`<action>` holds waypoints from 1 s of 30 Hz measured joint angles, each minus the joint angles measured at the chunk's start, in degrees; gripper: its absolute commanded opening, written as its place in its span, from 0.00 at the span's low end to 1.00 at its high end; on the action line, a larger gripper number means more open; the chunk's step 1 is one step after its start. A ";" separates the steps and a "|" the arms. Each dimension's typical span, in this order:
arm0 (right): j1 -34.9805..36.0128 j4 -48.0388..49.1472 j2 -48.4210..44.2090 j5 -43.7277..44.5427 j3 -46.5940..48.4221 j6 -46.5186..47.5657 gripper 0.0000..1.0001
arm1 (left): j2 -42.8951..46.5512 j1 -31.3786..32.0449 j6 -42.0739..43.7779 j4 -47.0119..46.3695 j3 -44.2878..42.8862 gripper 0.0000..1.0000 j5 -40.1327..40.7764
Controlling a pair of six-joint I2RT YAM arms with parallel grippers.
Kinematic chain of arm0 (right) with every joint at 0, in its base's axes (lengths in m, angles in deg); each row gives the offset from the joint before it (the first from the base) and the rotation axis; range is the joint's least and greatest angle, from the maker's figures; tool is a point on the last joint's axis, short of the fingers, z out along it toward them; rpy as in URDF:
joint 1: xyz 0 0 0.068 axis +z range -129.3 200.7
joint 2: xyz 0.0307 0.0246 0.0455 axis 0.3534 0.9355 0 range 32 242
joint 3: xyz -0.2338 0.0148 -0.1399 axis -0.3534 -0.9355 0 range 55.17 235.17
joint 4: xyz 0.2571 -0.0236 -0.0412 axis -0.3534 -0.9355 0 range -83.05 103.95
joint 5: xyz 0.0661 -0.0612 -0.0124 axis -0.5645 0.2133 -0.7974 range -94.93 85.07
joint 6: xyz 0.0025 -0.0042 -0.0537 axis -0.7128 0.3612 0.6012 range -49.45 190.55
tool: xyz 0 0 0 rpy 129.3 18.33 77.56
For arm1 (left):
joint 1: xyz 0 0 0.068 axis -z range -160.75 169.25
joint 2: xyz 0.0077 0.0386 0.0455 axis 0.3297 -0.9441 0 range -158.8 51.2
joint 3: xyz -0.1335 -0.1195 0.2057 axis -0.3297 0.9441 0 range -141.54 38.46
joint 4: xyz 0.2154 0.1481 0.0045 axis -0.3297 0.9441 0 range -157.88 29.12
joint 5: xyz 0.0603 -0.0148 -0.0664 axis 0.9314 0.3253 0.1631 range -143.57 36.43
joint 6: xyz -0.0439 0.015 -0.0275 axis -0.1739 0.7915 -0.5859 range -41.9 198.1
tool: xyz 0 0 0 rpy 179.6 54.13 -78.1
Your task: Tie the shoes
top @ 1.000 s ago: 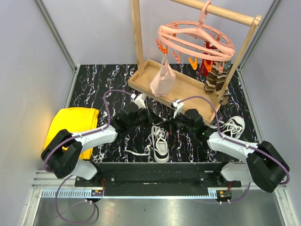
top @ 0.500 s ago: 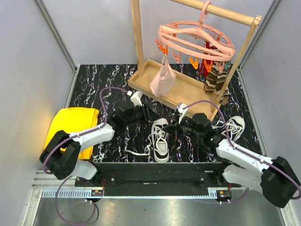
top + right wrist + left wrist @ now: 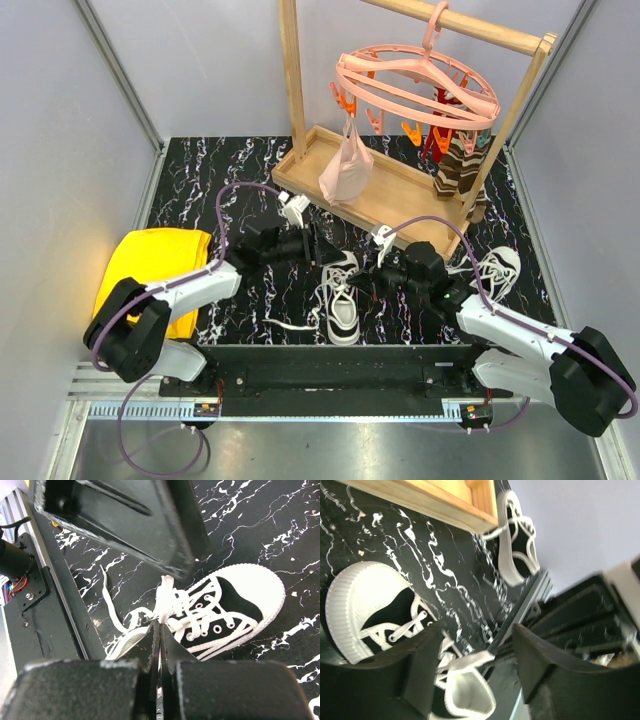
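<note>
Two arms low over the near shoe (image 3: pixel 342 303), left gripper (image 3: pixel 480 650) spread, right gripper (image 3: pixel 159 625) tight on its laces (image 3: pixel 167 596)

— Colours of the two arms?
— White shells along the long links of the left arm (image 3: pixel 190 285) and the right arm (image 3: pixel 510 325); bulky black housings at shoulders, elbows and wrists.
— Cables?
— One purple cable (image 3: pixel 222 215) looping off the left wrist, a second purple cable (image 3: pixel 445 222) curving over the right; a small white plug (image 3: pixel 293 208) at each wrist.
— And at the ends?
— Matte black throughout: left gripper (image 3: pixel 477 640) with broad wedge-shaped fingers (image 3: pixel 420 670); right gripper (image 3: pixel 160 627) with thin flat fingers (image 3: pixel 150 645), pale scuffs along the block behind.
</note>
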 measured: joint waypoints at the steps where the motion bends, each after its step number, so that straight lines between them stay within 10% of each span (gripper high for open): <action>1: 0.00 -0.02 -0.07 0.00 0.00 0.11 0.00 | 0.13 -0.57 1.33 0.11 0.00 0.51 -1.29; 13: 0.00 -4.50 -2.67 0.09 0.00 1.57 0.00 | -1.46 -8.41 40.06 20.31 -11.26 0.38 -14.25; 30: 0.00 -8.57 -1.11 -0.44 0.02 5.60 0.00 | -13.38 -6.54 45.09 27.56 -13.75 0.47 -20.70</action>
